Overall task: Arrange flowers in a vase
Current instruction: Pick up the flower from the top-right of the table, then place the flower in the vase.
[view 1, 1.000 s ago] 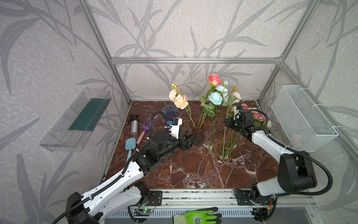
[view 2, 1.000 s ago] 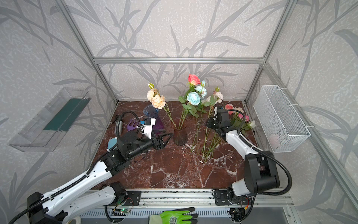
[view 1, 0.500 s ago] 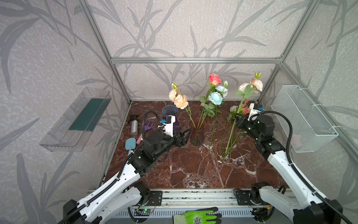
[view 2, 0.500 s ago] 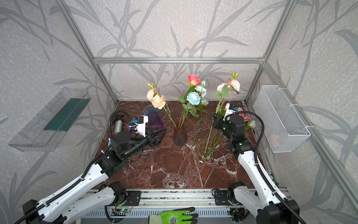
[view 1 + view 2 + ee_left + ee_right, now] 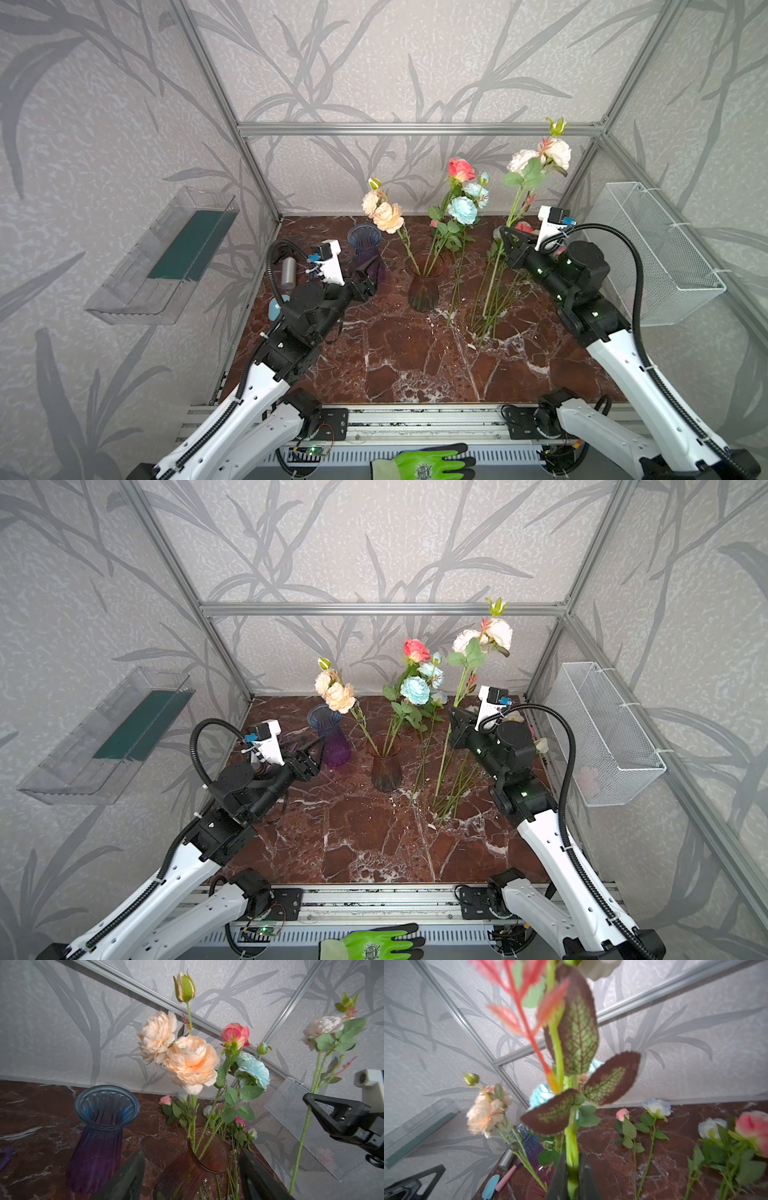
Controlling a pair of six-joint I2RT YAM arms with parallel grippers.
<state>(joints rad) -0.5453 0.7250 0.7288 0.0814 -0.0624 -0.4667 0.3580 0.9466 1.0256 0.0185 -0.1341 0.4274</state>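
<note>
A brown glass vase stands mid-table and holds peach, coral and pale blue flowers. My right gripper is shut on the green stem of a cream-headed flower, held upright to the right of the vase. More flowers lie on the table below it. My left gripper is open and empty, left of the brown vase, pointing at it.
A blue-and-purple vase stands right beside the left gripper. A grey cylinder and a blue trowel lie at the left edge. A wire basket hangs on the right wall, a clear shelf on the left.
The right arm has lifted the cream flower from the pile and stood it upright. The left gripper has drawn back leftward from the brown vase.
</note>
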